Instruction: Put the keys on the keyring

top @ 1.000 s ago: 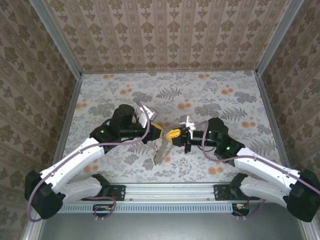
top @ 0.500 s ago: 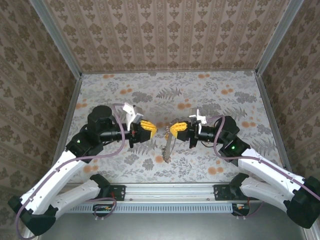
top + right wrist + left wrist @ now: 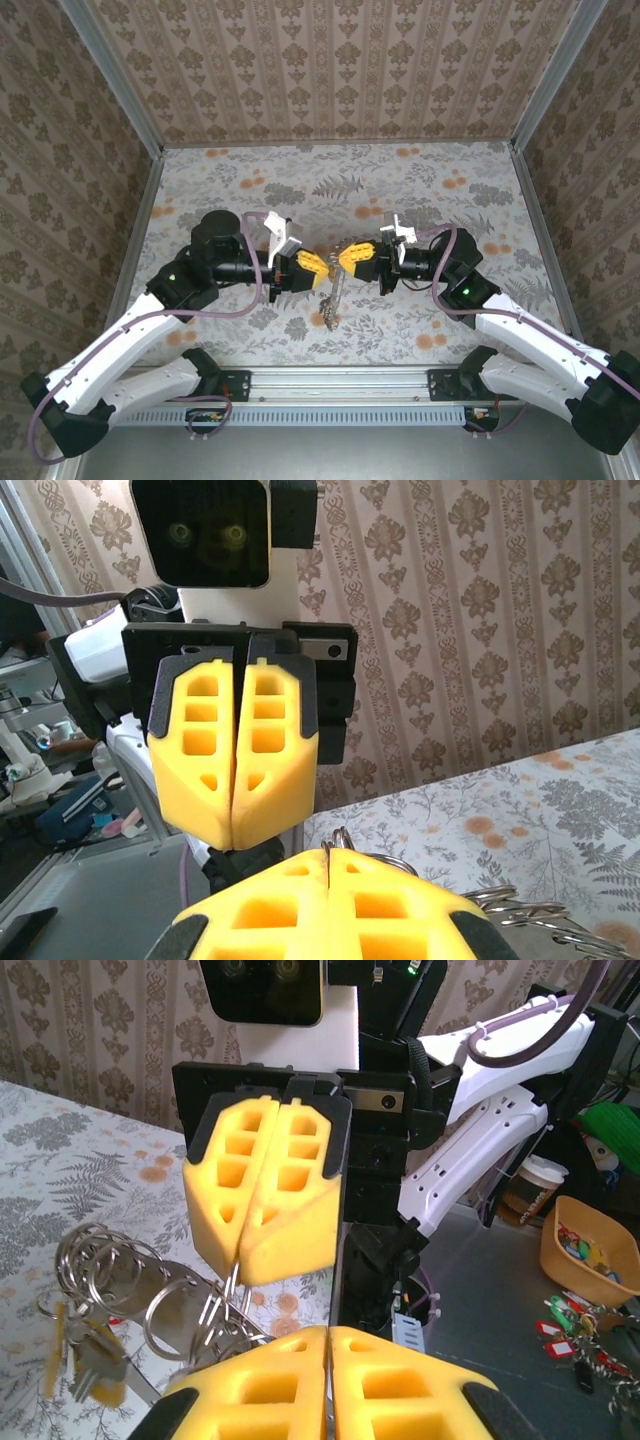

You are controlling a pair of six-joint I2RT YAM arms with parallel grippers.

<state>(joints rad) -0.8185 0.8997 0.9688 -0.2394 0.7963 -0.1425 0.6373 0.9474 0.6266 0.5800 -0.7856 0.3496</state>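
The right gripper (image 3: 347,258) is seen clamped on the keyring (image 3: 335,285), keys (image 3: 328,315) dangling beneath, with the closed left gripper (image 3: 316,265) just beside it; threading is judged underway, and a precise pinch of the ring is called for next.

**Clearance, top view.** At frame centre the left gripper (image 3: 318,267) and right gripper (image 3: 345,261) meet tip to tip, each with jaws closed, leaving no passage between them. The keyring (image 3: 338,280) with its keys (image 3: 327,310) hangs just below that meeting point, blocking the gap between the two arms. The worktop (image 3: 430,190) lies open across the upper half of the frame. Patterned walls (image 3: 330,70) bound the left, top and right; an aluminium rail (image 3: 330,380) closes the bottom.
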